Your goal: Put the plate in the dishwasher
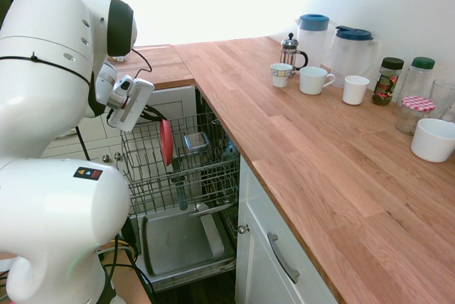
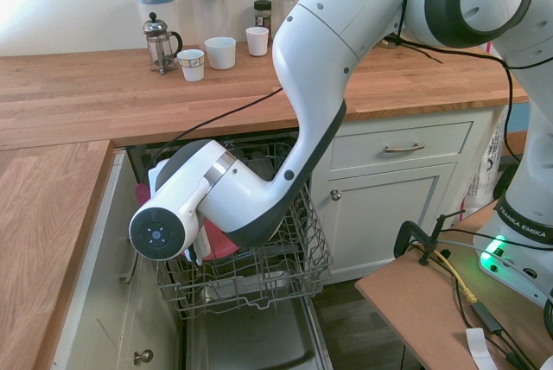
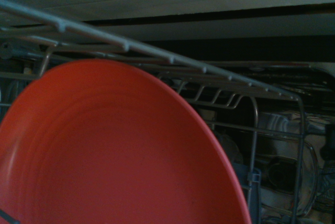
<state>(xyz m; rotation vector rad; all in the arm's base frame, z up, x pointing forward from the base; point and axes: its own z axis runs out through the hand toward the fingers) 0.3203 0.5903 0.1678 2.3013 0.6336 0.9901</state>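
Claw point(image 1: 155, 128) at the left of the first exterior view, hidden behind the wrist housing; fingers read as clamped shut, and the plate point(image 1: 166, 142) hanging edge-on just beneath them looks to be what they hold. Plate stands upright, its faces turned sideways, lower rim down among the wires of the dishwasher point(image 1: 186, 176) rack at the rack's left end. Wrist view: plate fills the near field, rack wires running behind it. Judgement: plate lies straight below the claw, so the coming move turns on seating its lower rim between tines before release. Mugs point(image 1: 315, 79) sit on the countertop point(image 1: 298, 148) to the right, well apart.
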